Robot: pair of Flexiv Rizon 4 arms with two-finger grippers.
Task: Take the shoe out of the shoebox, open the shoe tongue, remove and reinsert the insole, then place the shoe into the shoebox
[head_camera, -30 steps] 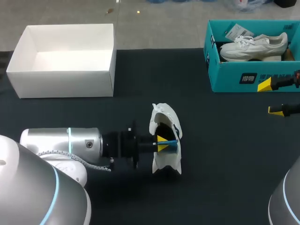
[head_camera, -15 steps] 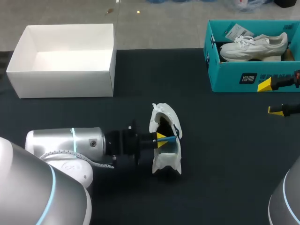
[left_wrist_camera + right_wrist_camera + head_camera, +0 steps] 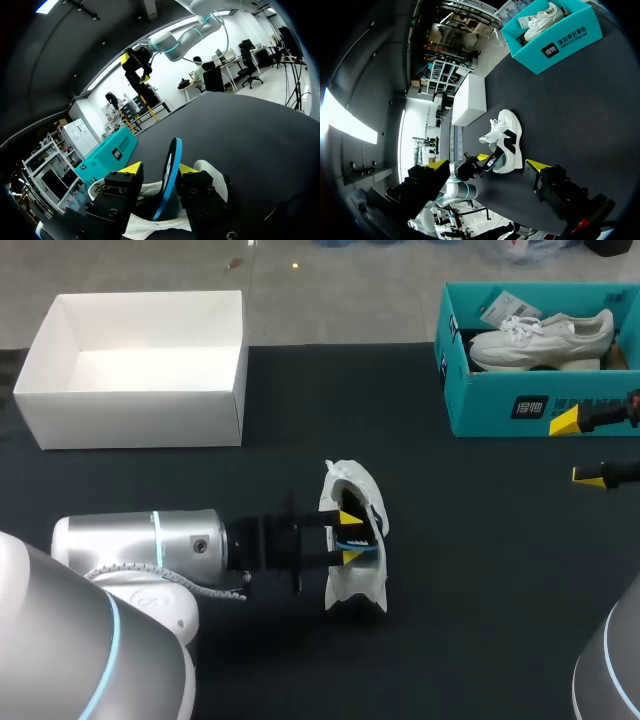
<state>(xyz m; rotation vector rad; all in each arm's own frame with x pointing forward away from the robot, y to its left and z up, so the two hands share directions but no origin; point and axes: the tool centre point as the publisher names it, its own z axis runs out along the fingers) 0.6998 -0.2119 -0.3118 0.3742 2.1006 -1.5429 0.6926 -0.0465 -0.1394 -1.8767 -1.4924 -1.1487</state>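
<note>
A white shoe [image 3: 352,585] stands upright in the middle of the black table, its opening facing up. My left gripper [image 3: 349,537] is at that opening, open, its yellow tips spread. The blue insole [image 3: 364,537] stands on edge between the fingers, reaching into the shoe. In the left wrist view the insole [image 3: 172,160] lies close to one finger [image 3: 192,185], with a gap to the other [image 3: 122,187], and the shoe [image 3: 212,175] is just beyond. My right gripper [image 3: 578,450] hangs open at the table's right edge, far from the shoe [image 3: 506,142].
A teal shoebox [image 3: 500,400] at the back right holds a second white shoe [image 3: 540,338]. An empty white box [image 3: 140,400] stands at the back left. Both boxes, teal [image 3: 555,45] and white [image 3: 470,100], also show in the right wrist view.
My left gripper was shut on the blue insole and has now spread its fingers. The arm first slid a little toward the shoe. The right arm has not moved.
</note>
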